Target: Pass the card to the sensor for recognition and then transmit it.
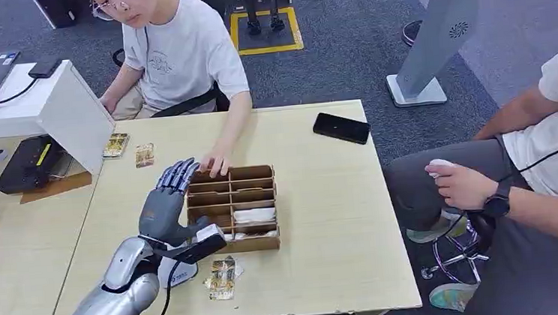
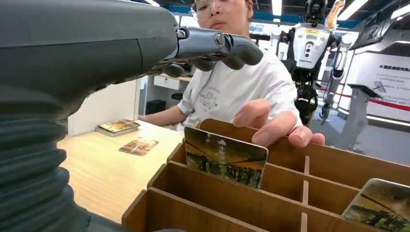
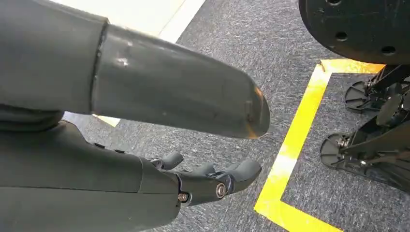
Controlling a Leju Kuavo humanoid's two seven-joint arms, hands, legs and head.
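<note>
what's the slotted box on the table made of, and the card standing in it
The brown slotted box looks like thin wood or fibreboard: matt, faint grain, paler cut edges on the dividers. The upright picture card seems plastic or laminated: rounded corners, slight sheen, stiff enough to stand; which one is unclear.

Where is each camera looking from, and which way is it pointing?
Head view: high on the robot, facing forward and down at the wooden table; the silver left arm and left hand rise beside the wooden organizer box.
Left wrist view: behind the left hand, low over the box, facing a seated person and a standing card.
Right wrist view: behind the hanging right hand, facing carpet with yellow tape.
Shared: head and left wrist views show the box and the person's hand on it.
</note>
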